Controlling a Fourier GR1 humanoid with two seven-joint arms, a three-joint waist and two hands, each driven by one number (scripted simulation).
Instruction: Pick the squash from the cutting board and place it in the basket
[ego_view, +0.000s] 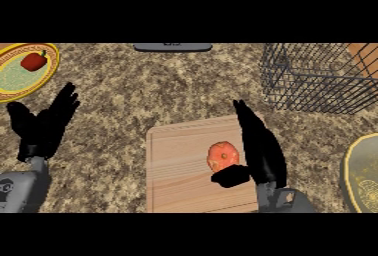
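Your squash (221, 155), small, round, orange-red, lying on your pale wooden cutting board (177, 170), right of its middle, your dark wire basket (317, 80) well apart, upper right

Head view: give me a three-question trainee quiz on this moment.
1. True or false: the squash lies on the cutting board.
2. What sits on the yellow plate at top left? A) red pepper B) banana C) cup
3. Fill in: the wire basket stands at the view's top ____.

Key:
1. True; the right hand is beside it, thumb under it, fingers straight.
2. A, the red pepper.
3. Right.

The left hand rests open at the left.
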